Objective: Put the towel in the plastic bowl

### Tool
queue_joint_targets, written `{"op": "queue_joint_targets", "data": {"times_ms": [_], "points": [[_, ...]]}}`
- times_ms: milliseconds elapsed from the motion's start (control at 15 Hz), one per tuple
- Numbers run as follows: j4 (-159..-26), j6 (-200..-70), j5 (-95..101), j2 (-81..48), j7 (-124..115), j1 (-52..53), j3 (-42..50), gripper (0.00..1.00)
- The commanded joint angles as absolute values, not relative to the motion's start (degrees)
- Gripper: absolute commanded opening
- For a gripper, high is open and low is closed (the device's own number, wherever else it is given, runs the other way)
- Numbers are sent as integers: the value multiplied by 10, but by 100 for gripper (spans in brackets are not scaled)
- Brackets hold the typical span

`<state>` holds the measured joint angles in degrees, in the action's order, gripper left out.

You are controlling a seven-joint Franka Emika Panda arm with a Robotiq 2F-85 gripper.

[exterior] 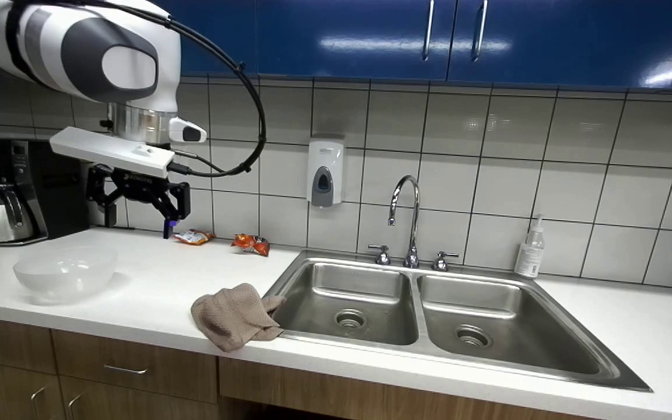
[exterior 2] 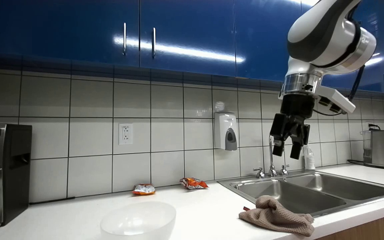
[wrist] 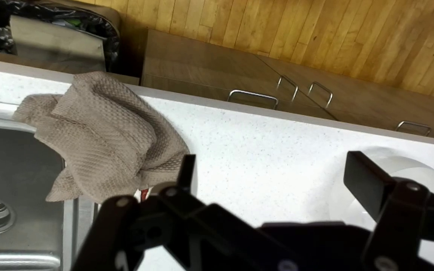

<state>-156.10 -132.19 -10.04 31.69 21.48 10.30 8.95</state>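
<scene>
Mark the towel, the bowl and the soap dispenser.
Towel (wrist: 106, 137): wrist view, on the middle of its crumpled cloth.
Bowl (exterior: 60, 286): in an exterior view, on the outside of its near wall.
Soap dispenser (exterior 2: 222, 129): in an exterior view, on its white front.

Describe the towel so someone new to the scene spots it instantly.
Start at the double steel sink set in the white counter. At its front corner nearest the plastic bowl, the towel lies crumpled, partly over the sink. It is brown, textured cloth with a small red tag at its edge, unlike the smooth, pale plastic bowl.
</scene>
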Motion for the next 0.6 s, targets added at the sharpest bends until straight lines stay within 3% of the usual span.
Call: {"op": "queue_joint_targets", "data": {"times_ms": [0, 533], "points": [[-1521, -1372, -124, 239, 186, 112, 57, 100], [-1443, -1449, -60, 89, 92, 80, -5, 100]]}}
